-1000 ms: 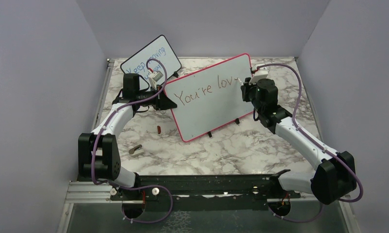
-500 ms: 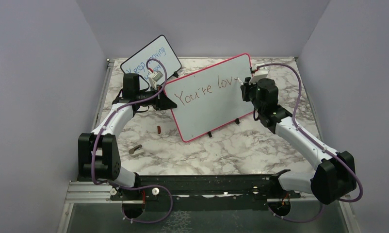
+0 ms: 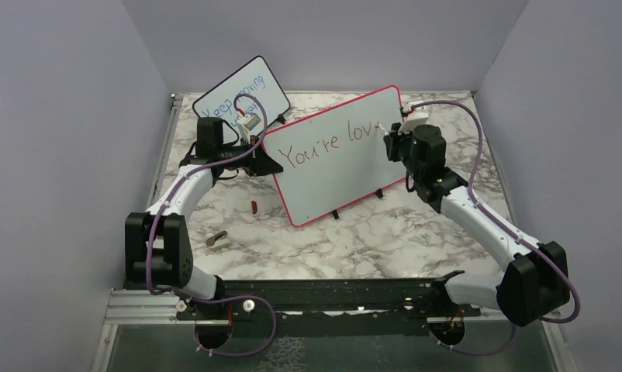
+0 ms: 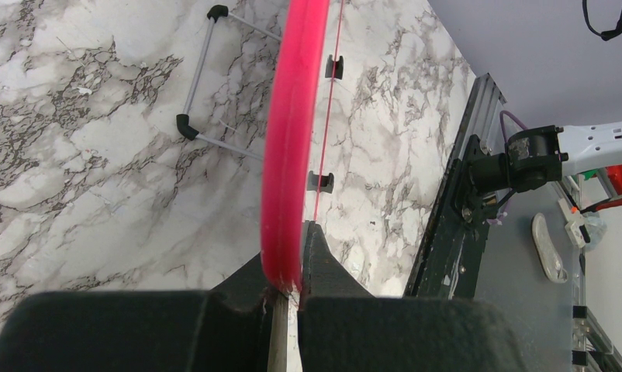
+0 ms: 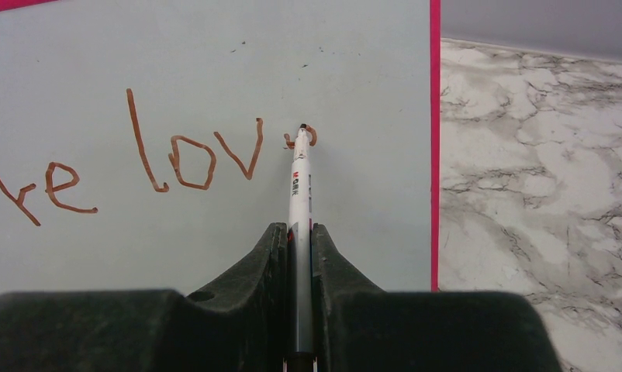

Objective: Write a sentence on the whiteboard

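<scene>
Right arm [image 3: 478, 217] sits almost where it was a second ago. The short dash after "lov" is now a small curl. Left arm [image 3: 180, 194] and whiteboard [image 3: 331, 182] are unchanged.

Whiteboard: stands tilted on small black feet at back-centre of the desk [image 3: 370, 240], red-pink frame. Left jaws are clenched on its left edge. Left wrist view shows the frame edge-on only, so the writing face is not visible there.

Right jaws are clenched on a marker [image 5: 299, 182], whose tip touches the board at the curl. Print on the barrel is too small to read.

Sentence [image 3: 331, 142]: brownish-red, reads "You're lov" plus the unfinished curl in the top view. Right wrist view cuts it down to "re lov".

Small black-framed board [image 3: 242, 97] stands behind the left arm. Blue "Keep moving" is readable, and its lower line is hidden by the wrist.

Small red item [image 3: 254, 206] and grey item [image 3: 215, 238] lie on the desk, too small to identify.
</scene>
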